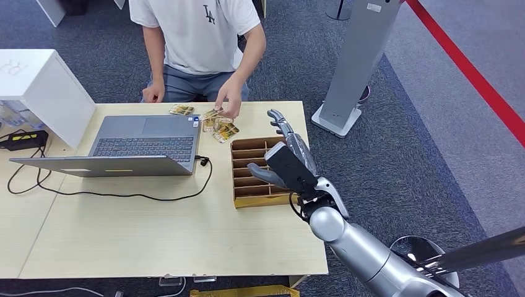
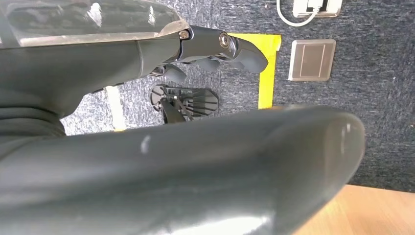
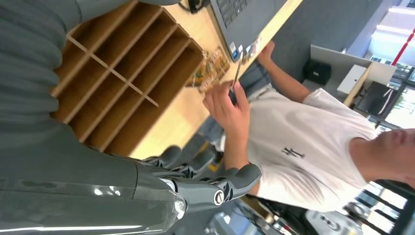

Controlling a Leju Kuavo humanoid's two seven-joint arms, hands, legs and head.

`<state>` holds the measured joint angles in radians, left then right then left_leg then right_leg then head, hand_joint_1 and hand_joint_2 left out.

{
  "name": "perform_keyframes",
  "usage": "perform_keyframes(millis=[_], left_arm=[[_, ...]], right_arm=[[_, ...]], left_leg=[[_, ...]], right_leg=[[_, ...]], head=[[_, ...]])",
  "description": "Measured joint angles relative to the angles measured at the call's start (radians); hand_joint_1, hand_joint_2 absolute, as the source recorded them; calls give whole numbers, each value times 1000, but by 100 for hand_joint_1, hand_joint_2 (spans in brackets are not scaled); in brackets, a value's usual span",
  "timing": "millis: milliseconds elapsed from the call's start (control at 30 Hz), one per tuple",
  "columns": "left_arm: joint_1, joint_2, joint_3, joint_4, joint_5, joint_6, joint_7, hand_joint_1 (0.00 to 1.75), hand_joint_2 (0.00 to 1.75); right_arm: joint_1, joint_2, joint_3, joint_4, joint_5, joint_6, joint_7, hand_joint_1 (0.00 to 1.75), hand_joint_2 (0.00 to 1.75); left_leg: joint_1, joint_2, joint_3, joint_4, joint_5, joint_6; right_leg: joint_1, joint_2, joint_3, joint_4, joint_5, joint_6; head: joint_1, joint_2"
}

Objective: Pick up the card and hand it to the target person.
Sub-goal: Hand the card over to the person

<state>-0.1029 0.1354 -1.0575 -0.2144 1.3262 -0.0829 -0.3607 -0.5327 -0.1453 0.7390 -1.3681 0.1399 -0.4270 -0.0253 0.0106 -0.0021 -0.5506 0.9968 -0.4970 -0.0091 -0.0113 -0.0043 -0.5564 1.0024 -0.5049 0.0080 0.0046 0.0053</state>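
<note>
Laptop point(image 1: 145, 145) and wooden divider tray point(image 1: 257, 173) crowd the worktop point(image 1: 155, 229), right hand point(image 1: 288, 162) spread wide holding nothing above the tray, person's point(image 1: 198, 37) "LA" shirt, their hand point(image 1: 228, 102) on the cards point(image 1: 220, 127).

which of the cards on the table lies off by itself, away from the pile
The card nearest the laptop's far edge. It lies alone, left of the person's hand, while the other cards cluster by the wooden divider tray.
</note>
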Motion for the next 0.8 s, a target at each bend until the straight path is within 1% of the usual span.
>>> perform_keyframes(millis=[133, 300, 467, 600, 700, 800], left_arm=[[3, 0, 1, 0, 4, 10, 2, 0, 0], [4, 0, 1, 0, -15, 45, 27, 0, 0], [4, 0, -6, 0, -91, 116, 62, 0, 0], [0, 1, -48, 0, -201, 190, 98, 0, 0], [-4, 2, -85, 0, -247, 216, 121, 0, 0], [-7, 2, -114, 0, -276, 222, 139, 0, 0]], right_arm=[[59, 0, -31, 16, -165, 26, -67, 0, 175], [141, -8, -69, 22, -278, 47, -107, 0, 175], [205, -21, -101, 18, -339, 55, -126, 0, 175], [238, -28, -120, 10, -366, 63, -135, 0, 175], [248, -30, -127, 7, -370, 67, -139, 0, 175], [253, -30, -132, 5, -369, 70, -142, 0, 175]], left_leg=[[0, 0, 0, 0, 0, 0], [0, 0, 0, 0, 0, 0], [0, 0, 0, 0, 0, 0], [0, 0, 0, 0, 0, 0], [0, 0, 0, 0, 0, 0], [0, 0, 0, 0, 0, 0]], right_leg=[[0, 0, 0, 0, 0, 0], [0, 0, 0, 0, 0, 0], [0, 0, 0, 0, 0, 0], [0, 0, 0, 0, 0, 0], [0, 0, 0, 0, 0, 0], [0, 0, 0, 0, 0, 0]], head=[[0, 0], [-1, 0], [0, 0], [0, 0], [-1, 0], [-1, 0]])
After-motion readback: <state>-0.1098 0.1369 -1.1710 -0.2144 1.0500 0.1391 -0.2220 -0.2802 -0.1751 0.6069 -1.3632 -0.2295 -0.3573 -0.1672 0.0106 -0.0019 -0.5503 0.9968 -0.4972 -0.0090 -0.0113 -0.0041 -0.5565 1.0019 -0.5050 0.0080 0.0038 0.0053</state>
